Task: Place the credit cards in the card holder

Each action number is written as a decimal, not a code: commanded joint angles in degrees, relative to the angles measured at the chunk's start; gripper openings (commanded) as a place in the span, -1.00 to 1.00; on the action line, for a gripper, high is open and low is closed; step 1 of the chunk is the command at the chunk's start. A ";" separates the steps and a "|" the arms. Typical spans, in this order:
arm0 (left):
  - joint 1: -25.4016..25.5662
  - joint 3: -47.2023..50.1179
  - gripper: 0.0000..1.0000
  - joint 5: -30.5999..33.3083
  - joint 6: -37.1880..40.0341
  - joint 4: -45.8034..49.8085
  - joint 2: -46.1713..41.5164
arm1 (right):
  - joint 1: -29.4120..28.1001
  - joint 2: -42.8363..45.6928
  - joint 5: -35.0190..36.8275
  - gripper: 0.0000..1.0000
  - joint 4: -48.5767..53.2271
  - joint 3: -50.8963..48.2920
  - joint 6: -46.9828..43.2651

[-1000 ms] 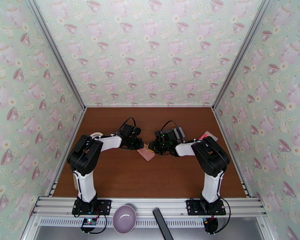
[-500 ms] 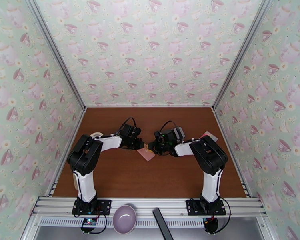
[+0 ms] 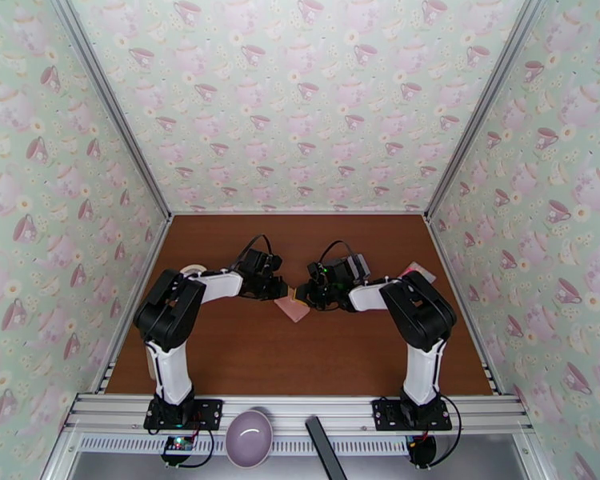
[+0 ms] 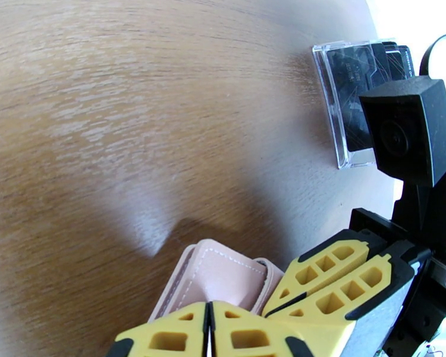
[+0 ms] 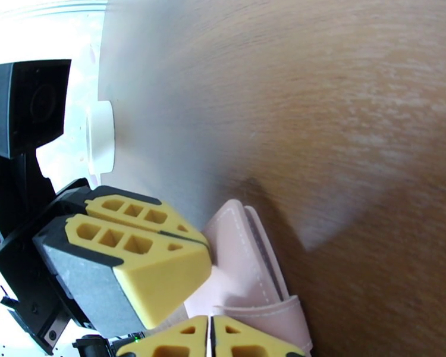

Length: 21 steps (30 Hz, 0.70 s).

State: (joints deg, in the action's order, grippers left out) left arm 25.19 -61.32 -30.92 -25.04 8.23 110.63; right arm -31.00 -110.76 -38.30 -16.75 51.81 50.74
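Two robot arms meet over the middle of a brown wooden surface (image 3: 244, 354), both sets of jaws pressed together on a small pink card holder (image 3: 293, 307). The left arm (image 3: 220, 286) reaches in from the left edge and the right arm (image 3: 372, 296) from the right edge, their yellow fingertips close together at the holder.

From the left wrist, the left jaws are closed to a thin seam on the near end of the holder's stitched flap, while the right jaws, equally closed, nip its right-hand side. The right wrist view mirrors the grip: the right jaws are shut at the holder's strap end and the left jaws pinch its upper edge. The holder sits tilted, casting a shadow on the wood beside it.

The cards (image 4: 354, 72), black, stand bunched in a clear case (image 4: 336, 138) behind the right gripper, well apart from the holder. A white roll (image 5: 101, 144) lies by the left edge. A lilac bowl (image 3: 249, 436) rests by the metal rail (image 3: 316, 410) along the near edge.
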 commanded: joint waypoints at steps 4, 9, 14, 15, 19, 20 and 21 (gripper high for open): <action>-1.02 2.48 -0.77 5.30 1.57 3.33 2.27 | -0.36 2.72 1.07 -0.76 4.18 0.49 -0.82; -1.10 2.52 -0.77 5.34 1.57 3.26 2.23 | -0.45 3.24 1.04 -0.76 4.57 0.72 -0.59; -1.11 2.61 -0.79 5.43 1.82 3.24 2.31 | -0.44 2.65 0.45 -0.76 4.10 1.77 0.13; -1.10 2.61 -0.80 5.43 1.84 3.27 2.37 | -0.40 2.56 0.51 -0.76 4.05 2.01 0.23; -1.12 2.78 -0.84 5.43 1.92 3.10 2.53 | -0.46 2.40 0.18 -0.76 3.95 3.23 0.78; -1.11 2.86 -0.84 5.48 1.92 3.00 2.56 | -0.55 2.33 0.23 -0.76 4.37 3.63 0.76; -1.07 2.92 -0.84 5.43 1.86 2.93 2.60 | -0.54 2.24 0.29 -0.76 4.67 3.96 0.62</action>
State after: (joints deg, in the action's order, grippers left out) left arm 25.10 -61.10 -30.98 -24.82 7.84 110.63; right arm -31.11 -109.36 -38.13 -13.26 53.74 50.83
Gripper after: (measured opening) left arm 0.081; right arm 0.120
